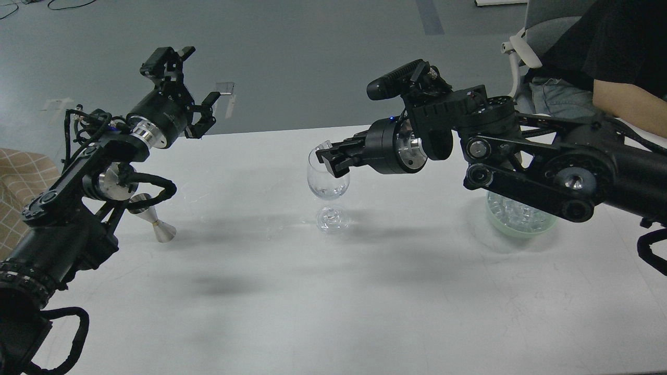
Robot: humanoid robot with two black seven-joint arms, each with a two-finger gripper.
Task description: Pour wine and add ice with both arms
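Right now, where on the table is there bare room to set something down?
The widest bare stretch is the near half of the white table, in front of the stemmed glass. Also free: between the steel jigger and the glass. It is crowded at the glass rim under the right gripper and around the green ice bowl.

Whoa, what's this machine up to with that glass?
The robot's right pincer is at the rim of a clear stemmed glass in the middle of the white table, apparently holding a small clear ice cube over it. More ice sits in a pale green bowl under that arm. The left pincer hangs open and empty, raised above the table's far left edge. A metal measuring cup stands below the left arm.
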